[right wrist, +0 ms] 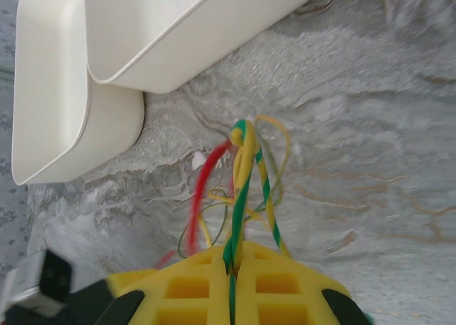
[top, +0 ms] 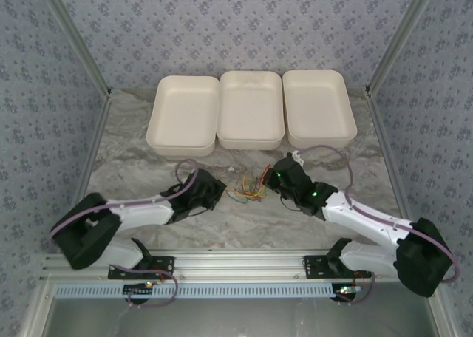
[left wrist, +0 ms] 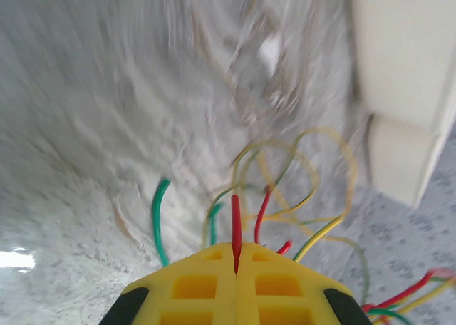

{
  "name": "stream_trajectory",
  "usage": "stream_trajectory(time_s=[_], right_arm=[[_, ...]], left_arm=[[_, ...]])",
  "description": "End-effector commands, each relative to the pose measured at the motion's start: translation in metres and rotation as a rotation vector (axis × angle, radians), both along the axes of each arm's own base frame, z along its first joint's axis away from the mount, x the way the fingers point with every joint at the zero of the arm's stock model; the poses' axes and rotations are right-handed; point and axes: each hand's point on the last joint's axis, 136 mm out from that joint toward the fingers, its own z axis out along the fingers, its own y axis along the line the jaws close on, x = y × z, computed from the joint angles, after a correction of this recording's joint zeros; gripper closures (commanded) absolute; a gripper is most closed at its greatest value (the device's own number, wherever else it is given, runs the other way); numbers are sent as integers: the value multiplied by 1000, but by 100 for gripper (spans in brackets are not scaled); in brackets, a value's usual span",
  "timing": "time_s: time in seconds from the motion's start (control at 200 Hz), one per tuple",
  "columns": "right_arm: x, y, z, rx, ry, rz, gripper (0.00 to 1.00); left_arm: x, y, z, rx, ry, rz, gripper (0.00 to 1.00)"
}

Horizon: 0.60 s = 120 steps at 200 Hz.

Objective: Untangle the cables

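A small tangle of thin cables (top: 249,186) in red, yellow and green lies on the marble table between my two grippers. My left gripper (top: 219,188) is at the tangle's left side; in the left wrist view its yellow jaws are shut on a red cable (left wrist: 236,225), with green and yellow cables looping beyond. My right gripper (top: 271,179) is at the tangle's right side; in the right wrist view its jaws are shut on a green-and-yellow striped cable (right wrist: 242,189), with a red cable (right wrist: 201,186) curving off to the left.
Three white trays stand side by side at the back: left (top: 183,115), middle (top: 251,109), right (top: 318,108). Two tray edges (right wrist: 92,90) are close beyond the right gripper. Metal frame posts bound the table's sides.
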Motion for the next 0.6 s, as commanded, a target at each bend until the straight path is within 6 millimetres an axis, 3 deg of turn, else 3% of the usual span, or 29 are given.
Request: stream_trajectory(time_s=[0.0, 0.13, 0.295, 0.365, 0.455, 0.595], right_arm=[[-5, -42, 1, -72, 1, -75, 100], [-6, -83, 6, -60, 0, -159, 100], [2, -107, 10, -45, 11, -201, 100], [7, -113, 8, -39, 26, -212, 100], [14, -111, 5, -33, 51, -201, 100], [15, -113, -22, -107, 147, -203, 100]], left_arm=[[4, 58, 22, 106, -39, 82, 100], [1, 123, 53, 178, -82, 176, 100], [-3, 167, 74, 193, -89, 223, 100], [-3, 177, 83, 201, -102, 227, 100], [2, 171, 93, 184, -133, 193, 100], [0, 172, 89, 212, -114, 176, 100]])
